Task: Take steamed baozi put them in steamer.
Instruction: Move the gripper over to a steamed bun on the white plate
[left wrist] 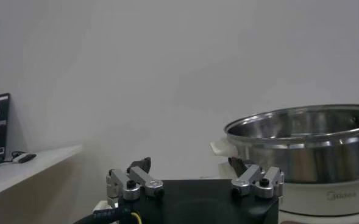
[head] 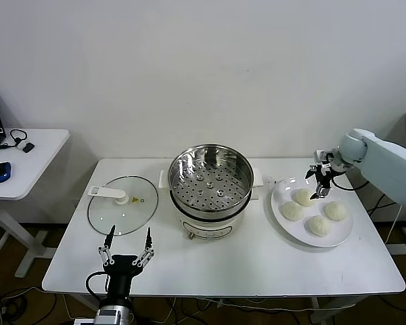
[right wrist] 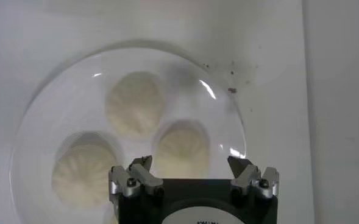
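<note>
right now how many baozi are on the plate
4, all on the white plate to the right of the steamer: one at the back under the open right gripper, one left, one right, one front. None in the steamer.
</note>
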